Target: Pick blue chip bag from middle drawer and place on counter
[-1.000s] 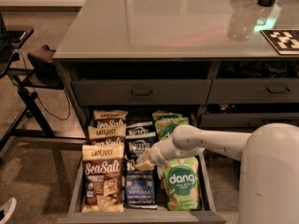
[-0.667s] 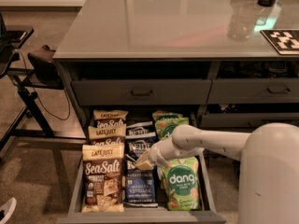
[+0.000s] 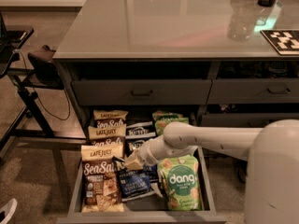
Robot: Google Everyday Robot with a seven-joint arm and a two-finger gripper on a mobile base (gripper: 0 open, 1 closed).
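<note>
The lower left drawer [image 3: 76, 193] stands pulled open below the counter [image 3: 163, 22]. It holds three rows of bags: tan SeaSalt bags [image 3: 99, 181] on the left, navy-blue chip bags in the middle, green dang bags [image 3: 180, 183] on the right. The front blue chip bag [image 3: 134, 185] lies tilted, its top towards the left. My gripper [image 3: 132, 163] reaches in from the right on the white arm [image 3: 205, 139] and sits at that bag's top edge, over the middle row. Two more blue bags [image 3: 139, 130] lie behind it.
Two shut drawers with dark handles [image 3: 141, 93] sit above the open one. A clear bottle [image 3: 240, 22] and a black-and-white marker card [image 3: 282, 40] are on the counter's right side. A dark stand with cables [image 3: 28, 73] is at the left. My white body [image 3: 273, 176] fills the lower right.
The gripper has moved slightly up and left onto the front blue bag. That bag now lies more tilted, its top shifted left.
</note>
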